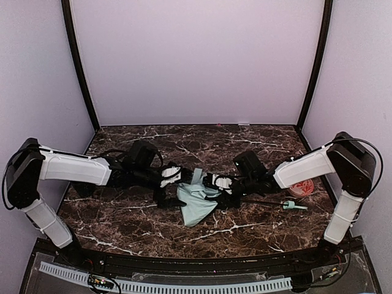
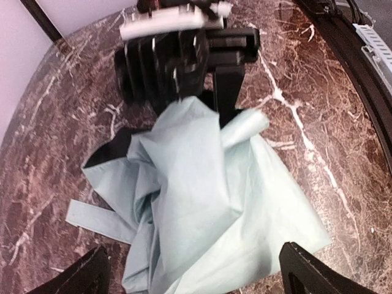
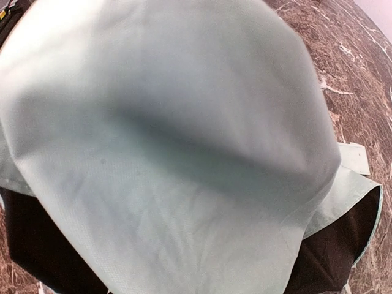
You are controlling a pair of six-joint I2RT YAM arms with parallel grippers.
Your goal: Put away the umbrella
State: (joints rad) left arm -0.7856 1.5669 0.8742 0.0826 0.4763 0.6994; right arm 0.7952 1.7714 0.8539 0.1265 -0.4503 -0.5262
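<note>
The umbrella [image 1: 197,205] lies folded in a crumpled heap of pale mint fabric at the table's middle. Its thin black shaft runs right to the small mint handle [image 1: 295,206]. My left gripper [image 2: 196,269] is open wide, with a finger on either side of the fabric [image 2: 202,196] and low over it. My right gripper [image 1: 211,185] faces it from the right. In the left wrist view its black fingers [image 2: 223,92] pinch a raised bunch of the cloth. In the right wrist view the fabric [image 3: 171,141] fills the frame and hides that gripper's fingers.
An orange-red, white-patterned ball [image 1: 301,187] sits by the right arm, just behind the handle. The dark marble table [image 1: 184,138] is walled at the back and both sides. A black rail runs along the near edge [image 1: 202,263].
</note>
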